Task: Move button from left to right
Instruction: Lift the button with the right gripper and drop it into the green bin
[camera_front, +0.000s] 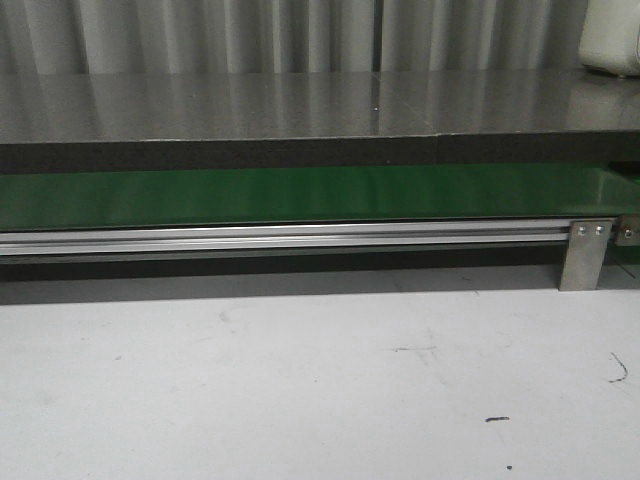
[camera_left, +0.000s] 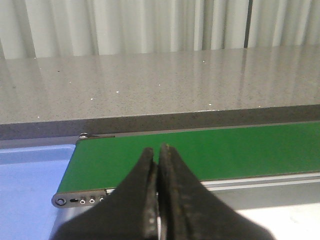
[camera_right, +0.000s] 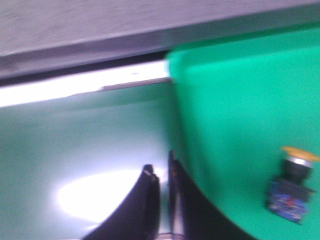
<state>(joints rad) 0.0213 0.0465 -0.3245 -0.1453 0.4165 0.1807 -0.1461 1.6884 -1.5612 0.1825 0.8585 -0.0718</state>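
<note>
Right wrist view shows the button (camera_right: 292, 182) standing on a bright green surface (camera_right: 240, 125) at four o'clock of the right gripper (camera_right: 161, 175), whose fingers are closed and empty. Left gripper (camera_left: 158, 156) is likewise closed over the belt (camera_left: 210, 150). Blur suggests motion; a careless swing could topple the button.

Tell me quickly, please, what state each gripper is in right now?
Left gripper: closed, holding nothing, over the green belt.
Right gripper: closed, holding nothing; the button sits apart from it.
</note>
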